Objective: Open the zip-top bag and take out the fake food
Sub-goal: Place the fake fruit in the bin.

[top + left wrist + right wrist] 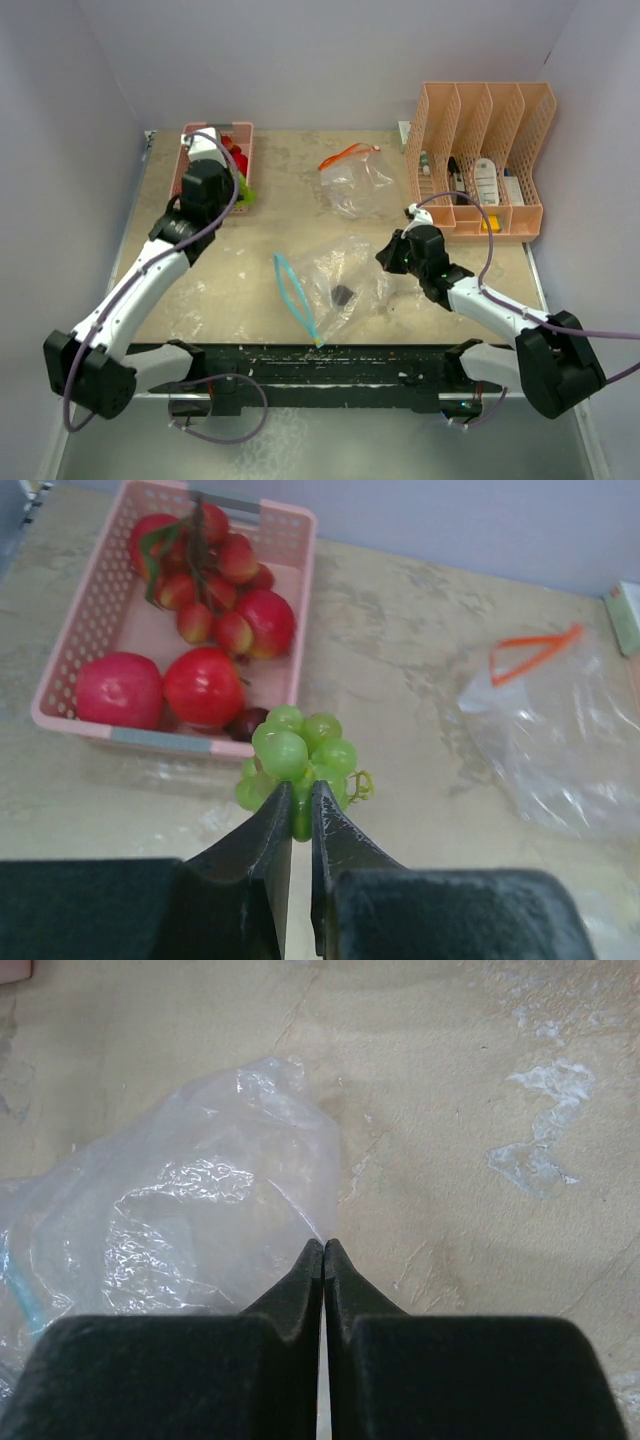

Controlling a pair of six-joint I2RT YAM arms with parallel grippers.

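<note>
The desk, beige and marbled, takes the middle of the top view. At the upper right of that frame stands a peach-coloured file rack with four slots. It holds small items which are too small to name, and no other view shows this rack.

At the upper left is a pink basket, partly covered there by the left arm. The left wrist view shows the basket in its upper left part and makes the content clear. Two round red apples lie at the near side, and a bunch of smaller red fruits lies behind them.

The zip-top bag, with a teal strip, lies flat in the centre of the top view. It holds one dark piece, which only this view shows. A second clear bag, with an orange strip, lies above it in the frame.

The left tool is clamped on a bunch of green grapes, just in front of the near wall of the basket.

The right tool has its fingers together, the tips at the right edge of the zip-top bag. I cannot tell whether film is pinched between them.
</note>
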